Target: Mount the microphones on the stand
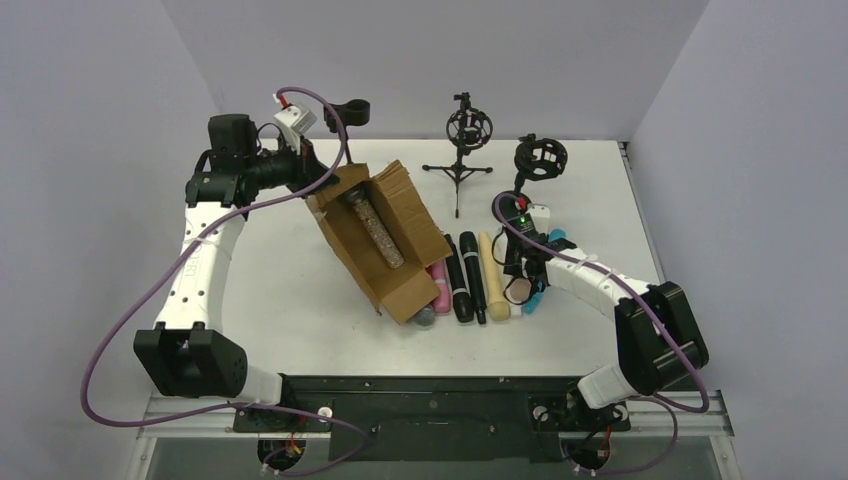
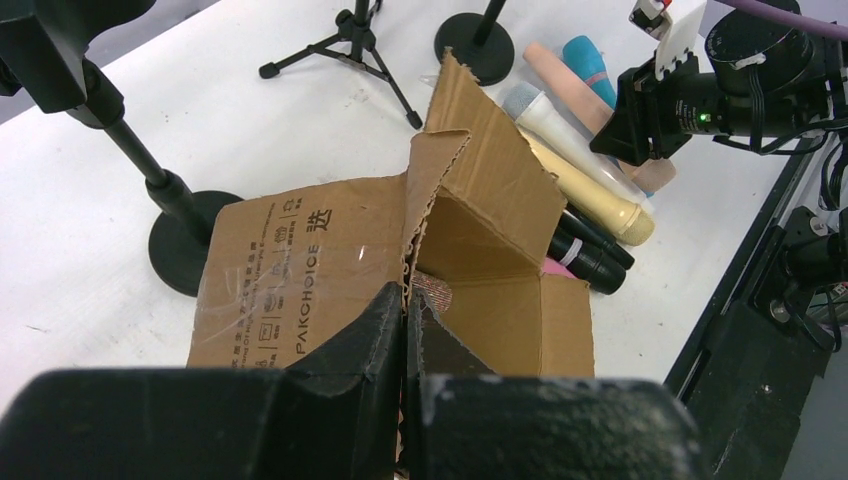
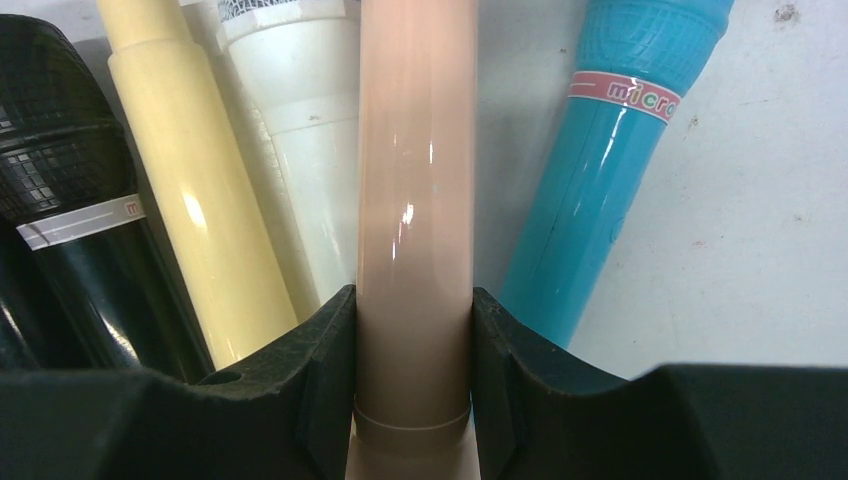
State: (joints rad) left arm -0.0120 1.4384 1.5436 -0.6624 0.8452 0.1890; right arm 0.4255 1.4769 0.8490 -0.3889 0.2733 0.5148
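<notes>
My left gripper [image 1: 312, 176] [image 2: 408, 300] is shut on the wall of the brown cardboard box [image 1: 385, 250] [image 2: 330, 260] and holds it tilted. A glittery microphone [image 1: 377, 228] lies inside the box. My right gripper [image 1: 520, 262] [image 3: 415, 305] is shut on the peach microphone [image 3: 415, 180] in a row on the table. In that row lie the pink [image 1: 440, 288], two black [image 1: 463, 275], cream-yellow [image 1: 493, 275] [image 3: 195, 190], white [image 3: 300, 130] and teal [image 3: 600, 170] microphones. A tripod stand [image 1: 467, 132] and a round-base stand [image 1: 540, 158] are at the back.
A third round-base stand [image 1: 345, 113] [image 2: 150, 180] is at the back left, close to my left wrist. The black base rail [image 1: 430, 400] runs along the near edge. Grey walls close in the table on the left, back and right.
</notes>
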